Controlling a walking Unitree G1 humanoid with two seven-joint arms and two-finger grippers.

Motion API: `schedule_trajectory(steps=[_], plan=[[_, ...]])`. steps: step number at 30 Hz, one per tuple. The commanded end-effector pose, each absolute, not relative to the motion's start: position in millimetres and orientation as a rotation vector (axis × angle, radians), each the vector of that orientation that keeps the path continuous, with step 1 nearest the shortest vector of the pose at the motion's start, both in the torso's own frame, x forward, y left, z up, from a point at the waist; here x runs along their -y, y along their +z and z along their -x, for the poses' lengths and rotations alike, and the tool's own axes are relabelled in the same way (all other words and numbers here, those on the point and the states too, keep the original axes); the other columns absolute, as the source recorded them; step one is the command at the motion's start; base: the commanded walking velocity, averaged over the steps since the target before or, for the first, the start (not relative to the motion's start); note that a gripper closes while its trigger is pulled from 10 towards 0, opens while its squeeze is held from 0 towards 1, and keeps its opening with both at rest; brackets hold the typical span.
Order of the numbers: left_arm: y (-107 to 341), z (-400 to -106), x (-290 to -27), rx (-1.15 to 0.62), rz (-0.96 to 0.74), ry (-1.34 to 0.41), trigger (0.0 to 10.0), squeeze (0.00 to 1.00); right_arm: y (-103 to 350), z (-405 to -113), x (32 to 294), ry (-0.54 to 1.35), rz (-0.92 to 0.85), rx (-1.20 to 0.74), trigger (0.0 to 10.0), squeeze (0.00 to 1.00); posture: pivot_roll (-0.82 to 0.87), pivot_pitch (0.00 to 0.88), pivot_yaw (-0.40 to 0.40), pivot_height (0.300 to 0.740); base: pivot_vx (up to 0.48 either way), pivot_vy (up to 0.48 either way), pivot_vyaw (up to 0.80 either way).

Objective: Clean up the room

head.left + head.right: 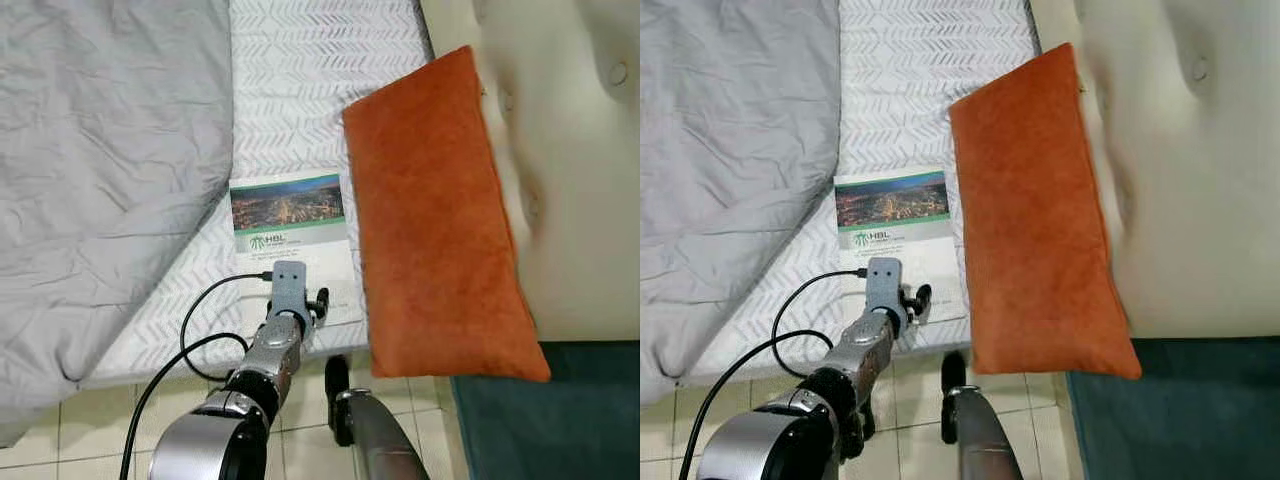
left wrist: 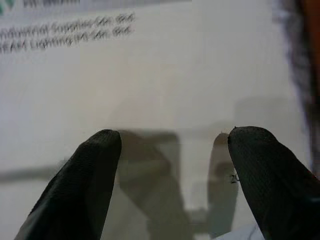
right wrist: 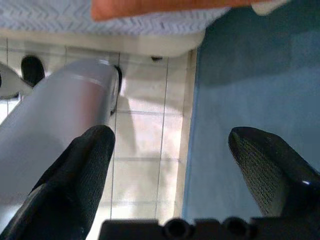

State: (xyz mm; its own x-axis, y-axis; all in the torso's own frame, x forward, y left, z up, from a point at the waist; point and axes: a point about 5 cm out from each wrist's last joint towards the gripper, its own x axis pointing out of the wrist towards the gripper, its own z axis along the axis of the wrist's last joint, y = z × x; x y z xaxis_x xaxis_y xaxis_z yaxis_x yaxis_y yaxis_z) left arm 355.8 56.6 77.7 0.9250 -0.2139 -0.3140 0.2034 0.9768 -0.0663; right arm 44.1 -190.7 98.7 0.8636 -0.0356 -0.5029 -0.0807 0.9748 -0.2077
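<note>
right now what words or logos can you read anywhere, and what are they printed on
"HBL" with a green logo: on the booklet lying on the bed, under its city photo.
Small line beneath "HBL": too small to read.
Grey lines of print on the booklet's white page, past the open left end effector: too blurred to read surely.
No other text.

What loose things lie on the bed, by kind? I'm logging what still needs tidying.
Orange cushion: 1
Printed booklet, with the open left gripper right over its white lower part: 1
Grey blanket: 1
Total: 3
The right gripper is open above the tiled floor.
</note>
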Motion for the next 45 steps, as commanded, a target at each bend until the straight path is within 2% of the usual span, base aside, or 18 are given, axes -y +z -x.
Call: schedule_trajectory(steps=[1,4,6,8,9,10,11,13,15,16,19,21,22,26,28,29,34,45], plan=[[57,-339,-49,-0.368,-0.003,-0.276,10.0,0.00,80,-42,190,0.016,0.210,-0.593,10.0,0.00,-0.36,0.535,-0.085,0.740,0.000,0.000,0.00],[52,-334,-52,-0.343,-0.009,-0.315,10.0,0.00,64,-58,189,0.016,0.182,-0.571,10.0,0.00,-0.27,0.434,-0.048,0.740,0.000,0.000,0.00],[51,-333,-52,-0.335,0.005,-0.325,10.0,0.00,59,-64,189,0.014,0.172,-0.565,10.0,0.00,-0.26,0.413,-0.041,0.740,0.000,0.000,0.00],[51,-328,-50,-0.296,0.019,-0.379,10.0,0.00,48,-85,190,0.003,0.146,-0.539,10.0,0.00,-0.20,0.295,-0.010,0.740,0.000,0.000,0.00],[51,-326,-49,-0.284,0.021,-0.403,10.0,0.00,43,-93,190,-0.001,0.137,-0.531,10.0,0.00,-0.20,0.295,-0.010,0.740,0.000,0.000,0.00],[50,-325,-52,-0.277,0.026,-0.412,10.0,0.00,36,-104,191,-0.007,0.126,-0.524,10.0,0.00,-0.17,0.234,0.001,0.740,0.000,0.000,0.00],[58,-324,-63,-0.210,0.016,-0.423,10.0,0.00,37,-122,194,-0.025,0.104,-0.484,10.0,0.00,-0.16,0.208,0.007,0.740,0.000,0.000,0.00],[59,-324,-67,-0.196,0.001,-0.426,10.0,0.00,35,-130,196,-0.031,0.098,-0.474,10.0,0.00,-0.14,0.171,0.014,0.740,0.000,0.000,0.00],[67,-314,-101,-0.074,-0.099,-0.391,10.0,0.00,45,-172,204,-0.057,0.094,-0.358,10.0,0.00,-0.08,0.047,0.010,0.740,0.000,0.000,0.00],[67,-314,-101,-0.074,-0.099,-0.391,10.0,0.00,45,-172,204,-0.057,0.094,-0.358,10.0,0.00,-0.08,0.047,0.010,0.740,0.000,0.000,0.00],[68,-304,-138,-0.013,-0.165,-0.268,10.0,0.00,58,-207,213,-0.088,0.086,-0.255,10.0,0.00,-0.03,0.000,-0.010,0.740,0.000,0.000,0.00],[65,-299,-149,-0.013,-0.208,-0.236,10.0,0.00,61,-221,216,-0.104,0.078,-0.225,10.0,0.00,-0.01,0.000,-0.020,0.740,0.000,0.000,0.00],[66,-294,-153,-0.009,-0.202,-0.231,10.0,1.00,63,-226,215,-0.106,0.077,-0.205,10.0,0.00,0.00,0.000,-0.024,0.740,0.000,0.000,0.00],[74,-276,-155,0.050,-0.165,-0.286,10.0,1.00,67,-242,212,-0.117,0.065,-0.152,10.0,0.00,0.02,0.000,-0.023,0.740,0.000,0.000,0.00],[67,-276,-157,-0.013,-0.155,-0.257,10.0,1.00,67,-248,209,-0.110,0.054,-0.148,10.0,0.00,0.02,0.000,-0.020,0.740,0.000,0.000,0.00],[63,-278,-155,-0.044,-0.146,-0.244,10.0,0.00,67,-251,206,-0.101,0.055,-0.143,10.0,0.00,0.01,0.000,-0.020,0.740,0.000,0.000,0.00],[56,-285,-138,-0.098,-0.064,-0.221,10.0,0.00,68,-259,206,-0.088,0.055,-0.127,10.0,0.00,0.00,0.000,-0.031,0.740,0.000,0.175,0.00],[44,-280,-157,-0.188,-0.081,-0.167,10.0,0.00,60,-254,205,-0.064,0.068,-0.131,10.0,0.00,0.00,0.000,-0.035,0.740,0.000,0.474,0.00]])
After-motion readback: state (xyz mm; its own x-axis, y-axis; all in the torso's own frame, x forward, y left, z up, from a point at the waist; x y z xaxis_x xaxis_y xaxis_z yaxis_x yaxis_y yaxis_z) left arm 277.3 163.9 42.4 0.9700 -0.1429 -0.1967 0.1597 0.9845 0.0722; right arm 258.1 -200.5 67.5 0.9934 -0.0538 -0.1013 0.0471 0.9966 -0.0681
